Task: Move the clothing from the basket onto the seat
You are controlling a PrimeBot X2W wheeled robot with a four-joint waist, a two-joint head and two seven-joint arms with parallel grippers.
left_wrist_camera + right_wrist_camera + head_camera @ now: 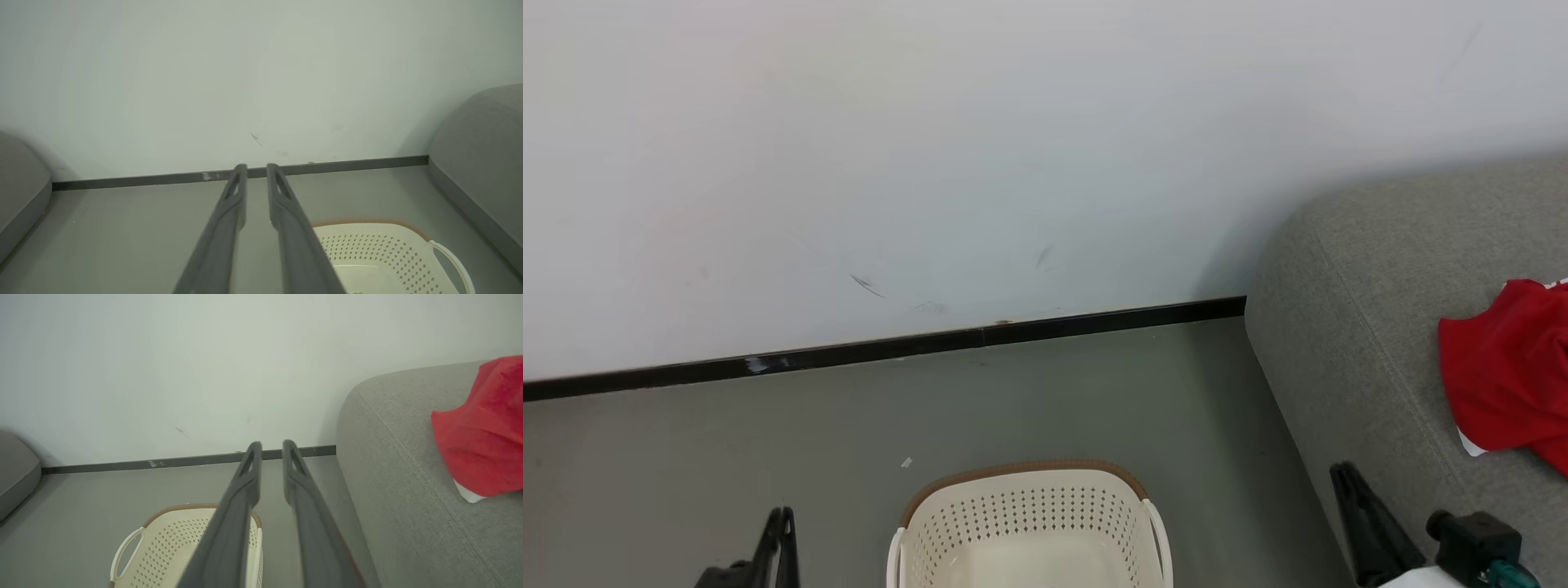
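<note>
Head view is showing the cream laundry basket [1029,514] sitting on the grey floor [727,457] at 6 o'clock, near the grey sofa [1364,351], which is running along the 3 to 5 o'clock side. A red garment [1503,367] with a white edge is lying crumpled on the sofa at 3 o'clock, well apart from the basket. The left pincer [256,167] and the right pincer [271,444] are each standing slightly parted, gripping nothing and pointing toward the black skirting board [890,347].
</note>
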